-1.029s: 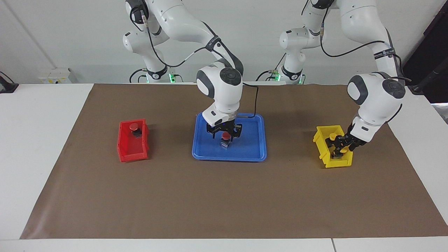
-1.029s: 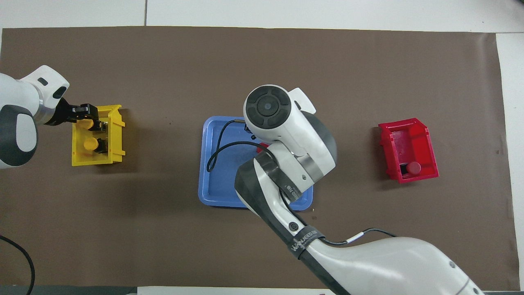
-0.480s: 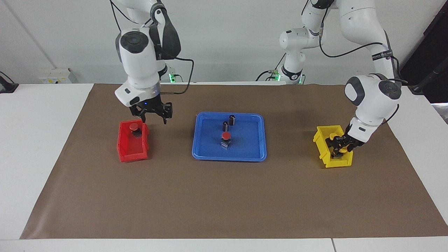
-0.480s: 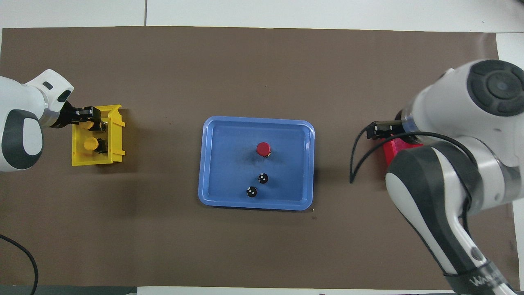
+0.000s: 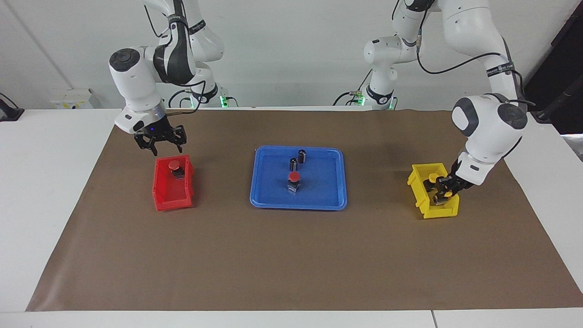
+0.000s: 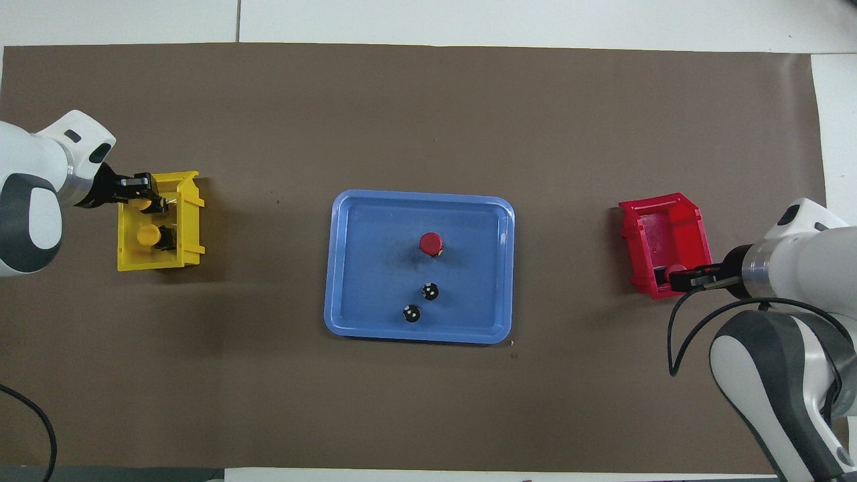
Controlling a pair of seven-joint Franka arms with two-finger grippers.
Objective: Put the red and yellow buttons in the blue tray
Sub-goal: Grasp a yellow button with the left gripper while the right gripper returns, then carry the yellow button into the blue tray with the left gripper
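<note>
While 2 black cylinders [image 5: 298, 159] crowd the blue tray [image 5: 334, 196], left jaws pinch a yellow button [image 5: 445, 192], right jaws spread.

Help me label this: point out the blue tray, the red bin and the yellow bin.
blue tray [image 5: 328, 193]: facing view, bare floor.
red bin [image 5: 171, 191]: facing view, inner floor.
yellow bin [image 6: 127, 241]: overhead view, side wall.

My left gripper [image 5: 441, 191] is down in the yellow bin [image 5: 432, 190], clamped on a yellow button [image 5: 445, 193]. My right gripper [image 5: 160, 144] hangs open over the red bin [image 5: 173, 189], at twelve o'clock of its red button [image 5: 174, 165].
</note>
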